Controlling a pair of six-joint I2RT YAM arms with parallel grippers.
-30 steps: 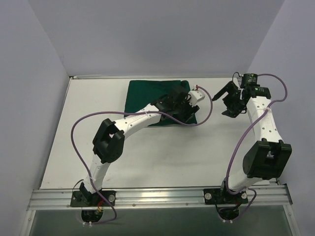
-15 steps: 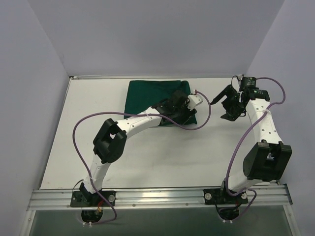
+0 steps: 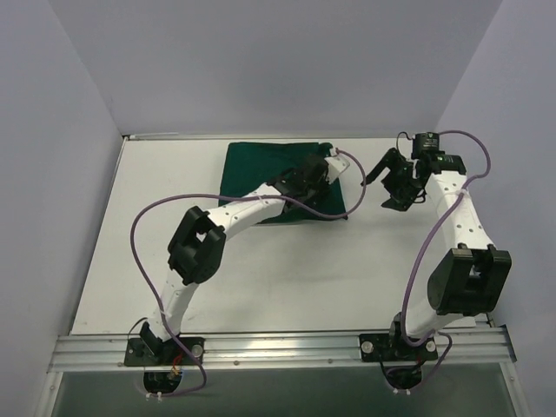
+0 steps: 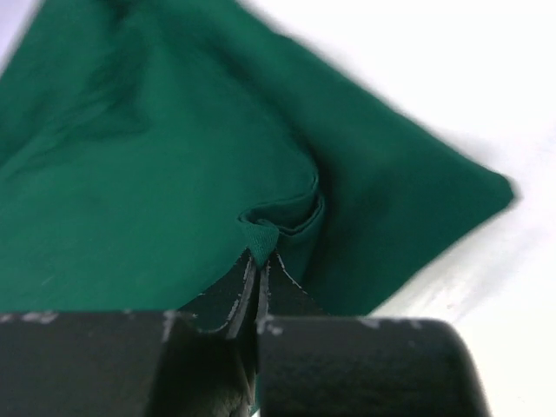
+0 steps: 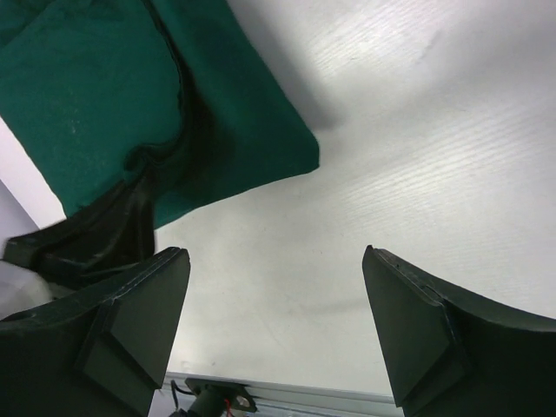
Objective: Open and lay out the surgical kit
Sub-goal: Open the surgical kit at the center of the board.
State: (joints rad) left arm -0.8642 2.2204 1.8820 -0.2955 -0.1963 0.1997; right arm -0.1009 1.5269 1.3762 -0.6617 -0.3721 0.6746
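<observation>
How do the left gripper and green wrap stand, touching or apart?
Touching. Left wrist view: the left gripper is shut on a raised fold of the green wrap.

- Wrap [image 3: 261, 169] stays folded, so its insides are covered.
- From above, the left arm [image 3: 252, 207] blocks the wrap's right part.
- Left wrist view: wrap runs off left and top, far edge blurred.
- Right wrist view: wrap cut off top-left.

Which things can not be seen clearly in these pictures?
What is inside the green cloth wrap: in every view, the folded cloth covers it.
How much cloth the left end effector pinches: in the left wrist view it hides the fold itself, and in the top view its wrist covers it.
The wrap's far part: right wrist view, cut off by the picture's edge.
</observation>
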